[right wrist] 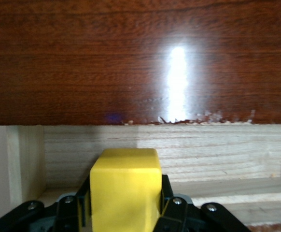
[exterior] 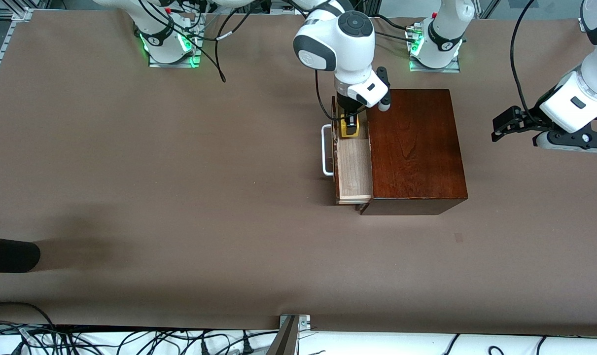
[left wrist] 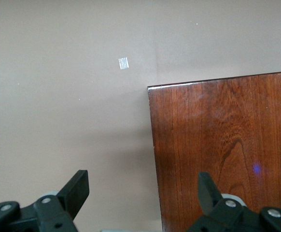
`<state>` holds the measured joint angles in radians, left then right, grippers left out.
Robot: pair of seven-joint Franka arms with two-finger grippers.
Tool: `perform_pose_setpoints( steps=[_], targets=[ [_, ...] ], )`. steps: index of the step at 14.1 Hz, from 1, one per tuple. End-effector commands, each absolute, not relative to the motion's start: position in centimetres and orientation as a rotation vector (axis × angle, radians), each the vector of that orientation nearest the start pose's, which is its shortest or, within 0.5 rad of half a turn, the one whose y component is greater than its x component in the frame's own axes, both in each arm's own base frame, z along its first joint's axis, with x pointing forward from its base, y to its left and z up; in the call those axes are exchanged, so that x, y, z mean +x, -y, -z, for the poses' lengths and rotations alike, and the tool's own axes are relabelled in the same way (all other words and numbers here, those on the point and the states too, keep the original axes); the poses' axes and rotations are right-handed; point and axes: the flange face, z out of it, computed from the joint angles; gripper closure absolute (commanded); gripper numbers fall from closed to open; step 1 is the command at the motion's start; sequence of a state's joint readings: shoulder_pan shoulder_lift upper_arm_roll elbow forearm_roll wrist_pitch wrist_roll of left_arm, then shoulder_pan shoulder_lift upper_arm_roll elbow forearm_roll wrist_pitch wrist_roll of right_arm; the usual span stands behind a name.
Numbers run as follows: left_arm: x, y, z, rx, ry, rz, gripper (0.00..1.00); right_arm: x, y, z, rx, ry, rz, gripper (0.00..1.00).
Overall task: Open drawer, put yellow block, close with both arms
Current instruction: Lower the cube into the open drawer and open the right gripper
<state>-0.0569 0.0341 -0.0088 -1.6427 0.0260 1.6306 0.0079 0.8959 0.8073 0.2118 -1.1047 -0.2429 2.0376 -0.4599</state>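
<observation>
One yellow block [right wrist: 126, 186] in right hand [right wrist: 126, 212], one open drawer [exterior: 353, 170]

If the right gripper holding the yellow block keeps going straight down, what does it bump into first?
Most likely the pale floor of the open drawer: the right gripper holds the yellow block just above it.

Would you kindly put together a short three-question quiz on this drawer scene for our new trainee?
1. True or false: the drawer is pulled out of the wooden box.
2. Multiple choice: the right gripper is (A) open over the table, (B) shut on the yellow block over the drawer, (C) gripping the handle.
3. Short answer: how do the left gripper fingers stand, and is it holding anything?

Key: 1 true. 2 B. 3 open and empty; that arm waits past the box, at its own end of the table.
</observation>
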Motion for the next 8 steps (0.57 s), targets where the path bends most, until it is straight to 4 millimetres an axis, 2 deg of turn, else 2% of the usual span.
perform_pose_setpoints(
  steps=[1,6,8],
  targets=[
    [56.3,3.6,-58.3,-3.124,-0.107,-0.071,0.00,40.4,-66.9,-34.8,2.142,-2.225,-0.252,1.00],
    [56.3,3.6,-58.3,-3.122,-0.124,-0.071,0.00,40.8,-67.0,-32.6,2.138,-2.218,-0.244,1.00],
    [56.3,3.6,-58.3,-3.122,-0.124,-0.071,0.00,41.1,-66.9,-32.4,2.136,-2.216,-0.258,1.00]
  ],
)
